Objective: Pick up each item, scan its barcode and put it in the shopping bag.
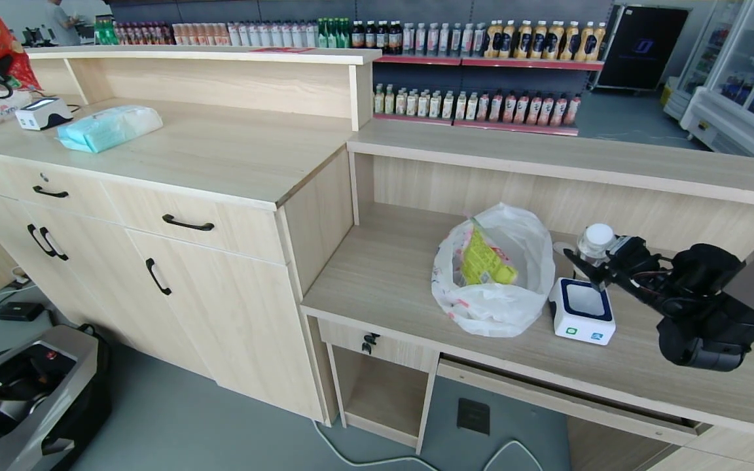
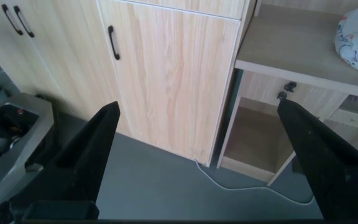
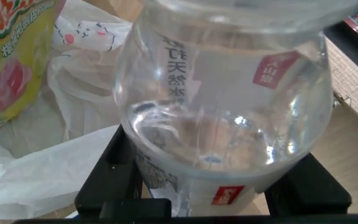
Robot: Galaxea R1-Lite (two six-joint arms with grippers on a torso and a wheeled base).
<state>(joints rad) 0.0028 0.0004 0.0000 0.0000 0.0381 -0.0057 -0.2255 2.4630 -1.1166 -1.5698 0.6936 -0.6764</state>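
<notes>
By barcode scanner point(image 1: 581, 311), beside shopping bag point(image 1: 482, 314) | right gripper point(image 1: 592, 267) clamps clear water bottle point(image 1: 596, 241), cap up | left gripper point(image 2: 199, 104) spread, holding nothing | tip: turn label's barcode squarely toward scanner window

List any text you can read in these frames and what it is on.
On the water bottle in the right end effector: red tags and dark characters, warped by the curved plastic, partly readable as "天然水".
On the yellow packet in the shopping bag: large characters, cut off, unreadable.
On the scanner: marks too small.
On the shelf bottles: labels too small.
Nothing else quotable.
</notes>
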